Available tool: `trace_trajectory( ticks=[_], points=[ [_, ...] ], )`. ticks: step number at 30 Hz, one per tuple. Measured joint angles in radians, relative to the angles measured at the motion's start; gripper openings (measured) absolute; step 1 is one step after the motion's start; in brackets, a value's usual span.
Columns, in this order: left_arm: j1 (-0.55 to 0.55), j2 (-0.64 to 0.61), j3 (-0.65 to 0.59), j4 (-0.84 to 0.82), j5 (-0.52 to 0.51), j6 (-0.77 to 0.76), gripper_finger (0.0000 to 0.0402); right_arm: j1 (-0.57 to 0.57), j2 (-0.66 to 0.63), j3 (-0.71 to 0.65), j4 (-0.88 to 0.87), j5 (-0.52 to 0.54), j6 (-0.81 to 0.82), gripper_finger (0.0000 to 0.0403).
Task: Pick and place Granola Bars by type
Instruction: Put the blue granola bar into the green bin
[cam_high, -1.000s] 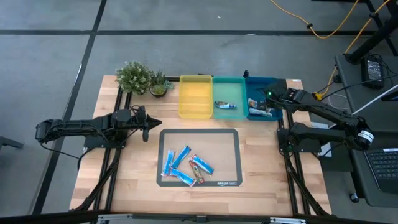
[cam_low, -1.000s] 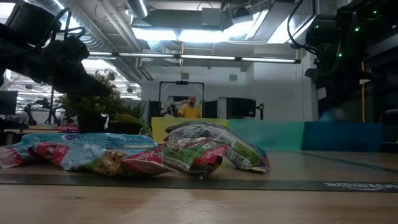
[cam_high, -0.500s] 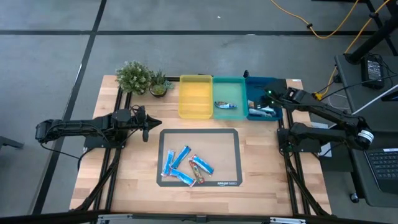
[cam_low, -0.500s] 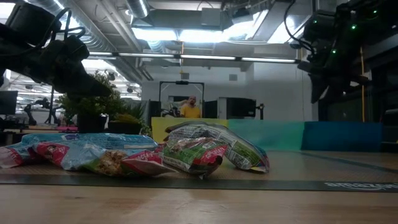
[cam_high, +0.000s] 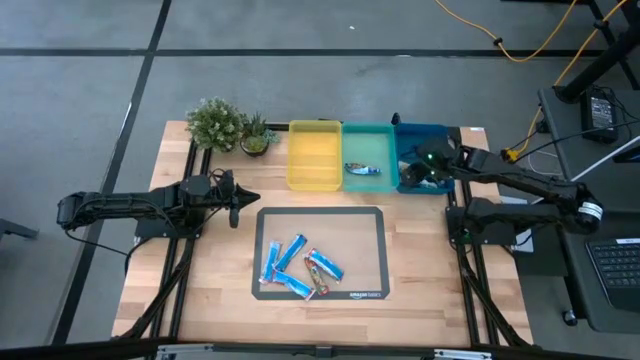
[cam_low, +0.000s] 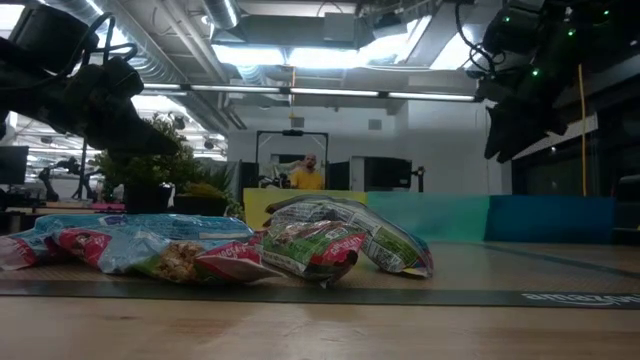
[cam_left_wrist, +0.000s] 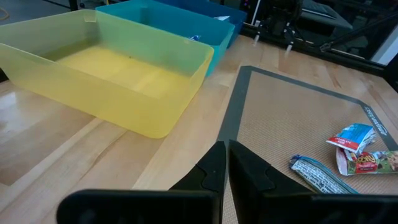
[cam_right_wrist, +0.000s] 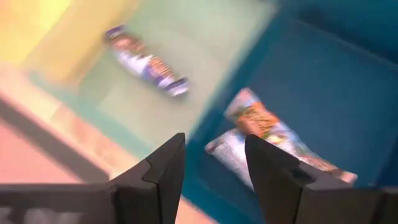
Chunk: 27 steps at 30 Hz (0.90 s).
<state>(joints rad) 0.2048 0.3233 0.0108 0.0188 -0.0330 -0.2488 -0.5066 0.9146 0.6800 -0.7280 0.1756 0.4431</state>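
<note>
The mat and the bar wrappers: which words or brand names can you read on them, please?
"amazon basics": printed on the near edge of the mat, small but readable in the high view.
Granola bars: the wrappers carry print, but it is too blurred to read in any view.
Trays: no text visible.

A robotics lab or workshop. A wooden tabletop (cam_high: 220, 270) on black metal framing stands on a grey floor (cam_high: 80, 90) marked with dark tape lines, yellow cables (cam_high: 520, 45) trailing across it. Behind are exposed ceiling ducts (cam_low: 160, 60), strip lights (cam_low: 330, 55), equipment racks and a person (cam_low: 306, 175).
</note>
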Motion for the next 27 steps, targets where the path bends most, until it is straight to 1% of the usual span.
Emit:
trace_trajectory(
  ticks=[4,8,12,16,18,20,22,24,27],
  points=[
    [0.0,0.0,0.0,0.0,0.0,0.0,0.0011,0.061,0.0,0.0,0.012,-0.044,-0.066,0.0171],
    [0.0,0.0,0.0,0.003,0.0,0.001,0.0012,0.147,0.0,0.0,0.079,-0.056,-0.14,0.0171],
    [0.0,0.0,0.0,0.039,-0.003,0.027,0.0012,0.257,-0.002,0.0,0.253,-0.079,-0.233,0.0164],
    [0.0,0.0,0.0,0.108,-0.01,-0.005,0.001,0.375,-0.003,0.0,0.452,-0.093,-0.324,0.015],
    [0.0,0.0,0.0,0.17,-0.017,-0.048,0.0012,0.428,-0.003,0.0,0.52,-0.094,-0.352,0.0142],
    [0.0,0.0,0.001,0.219,-0.012,-0.128,0.0013,0.472,-0.003,0.0,0.551,-0.094,-0.355,0.0135],
    [0.0,0.0,0.001,0.237,0.011,-0.213,0.0015,0.511,-0.003,0.0,0.553,-0.093,-0.329,0.0129],
    [-0.001,0.0,0.001,0.245,0.026,-0.261,0.0015,0.548,-0.003,0.0,0.552,-0.092,-0.297,0.0123],
    [-0.001,0.0,0.001,0.252,0.041,-0.32,0.0015,0.599,-0.003,0.0,0.558,-0.091,-0.291,0.0116]
  ],
)
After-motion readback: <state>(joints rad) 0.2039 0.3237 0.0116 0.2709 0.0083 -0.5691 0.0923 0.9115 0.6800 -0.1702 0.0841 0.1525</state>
